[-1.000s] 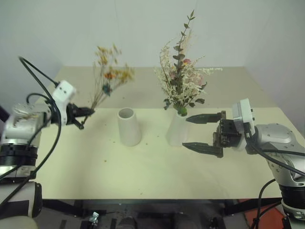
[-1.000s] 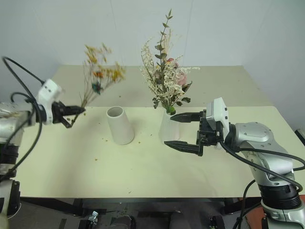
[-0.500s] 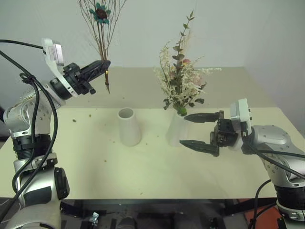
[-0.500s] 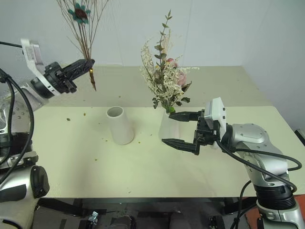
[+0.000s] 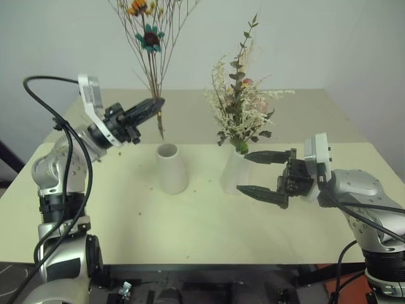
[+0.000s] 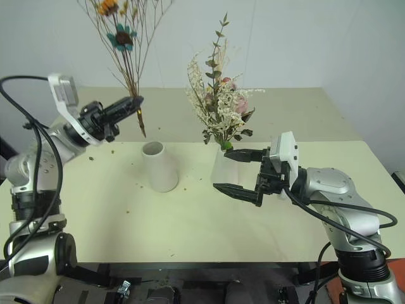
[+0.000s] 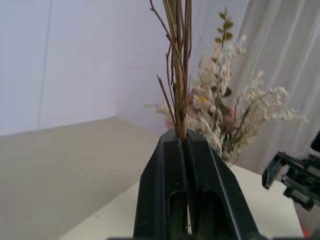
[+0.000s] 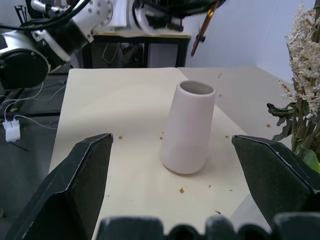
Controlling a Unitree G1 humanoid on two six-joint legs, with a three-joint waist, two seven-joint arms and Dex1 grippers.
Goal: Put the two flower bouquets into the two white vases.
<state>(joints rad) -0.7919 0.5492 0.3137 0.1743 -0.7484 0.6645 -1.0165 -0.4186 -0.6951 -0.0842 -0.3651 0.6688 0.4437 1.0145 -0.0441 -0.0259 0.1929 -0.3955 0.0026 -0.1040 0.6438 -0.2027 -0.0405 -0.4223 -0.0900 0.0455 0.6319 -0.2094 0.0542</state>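
My left gripper (image 5: 158, 102) is shut on the thin brown stems of the sparse bouquet (image 5: 150, 44), held upright in the air with yellow-orange blooms on top. Its stem ends hang just above and behind the empty white vase (image 5: 171, 168). The left wrist view shows the stems (image 7: 179, 60) pinched between the closed fingers (image 7: 165, 180). The fuller bouquet (image 5: 240, 107) of white sprays, green leaves and a pink rose stands in the second white vase (image 5: 233, 180). My right gripper (image 5: 243, 171) is open, level, beside that vase, facing the empty vase (image 8: 189, 127).
The cream table (image 5: 190, 228) carries small scattered flower crumbs around the vases. A pale wall rises behind the table's far edge. Open tabletop lies in front of both vases and to the far right.
My left arm swung up and to the right, turning the sparse bouquet upright and bringing its stems over the empty vase. The right gripper stayed where it was.
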